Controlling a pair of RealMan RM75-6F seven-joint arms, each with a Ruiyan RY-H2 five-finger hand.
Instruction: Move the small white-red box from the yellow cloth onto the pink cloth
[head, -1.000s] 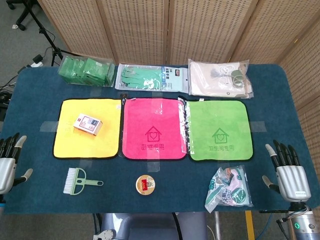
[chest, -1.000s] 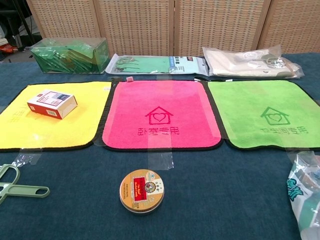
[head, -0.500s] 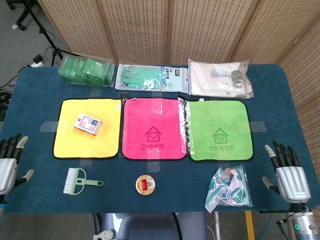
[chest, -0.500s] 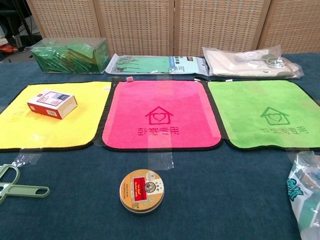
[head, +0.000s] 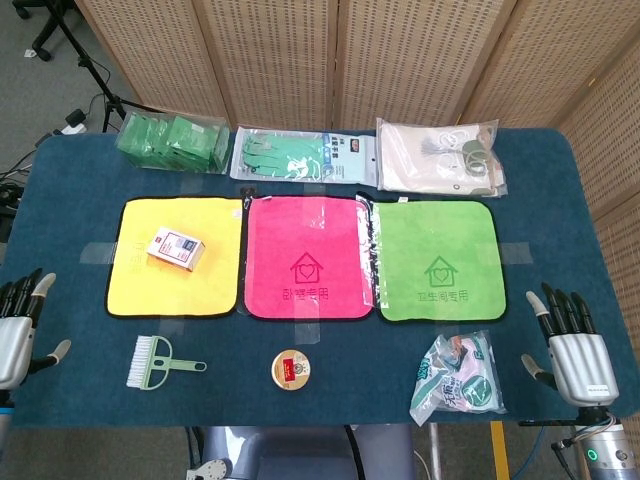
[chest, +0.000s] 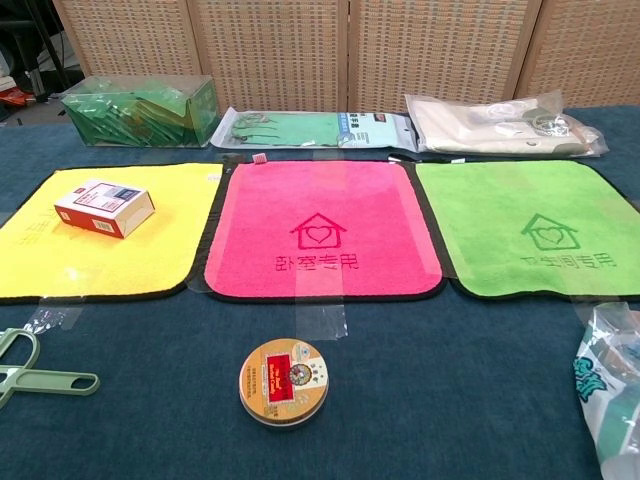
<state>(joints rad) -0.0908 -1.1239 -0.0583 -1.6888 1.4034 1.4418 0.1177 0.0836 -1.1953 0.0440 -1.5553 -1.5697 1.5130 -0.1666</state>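
The small white-red box (head: 176, 248) (chest: 104, 207) lies flat near the middle of the yellow cloth (head: 140, 290) (chest: 120, 260). Right of it lies the pink cloth (head: 306, 230) (chest: 320, 195), bare. My left hand (head: 16, 330) hovers at the table's near left edge, fingers spread, holding nothing. My right hand (head: 572, 350) hovers at the near right edge, fingers also apart and empty. Neither hand shows in the chest view.
A green cloth (head: 435, 230) lies right of the pink one. Along the front are a small green brush (head: 157, 362), a round tin (head: 291, 370) and a plastic packet (head: 458, 375). At the back lie a green pack (head: 172, 142), bagged gloves (head: 300, 155) and a beige bag (head: 438, 155).
Both hands have drifted slightly toward the near edge of the table. The box and cloths have not moved.
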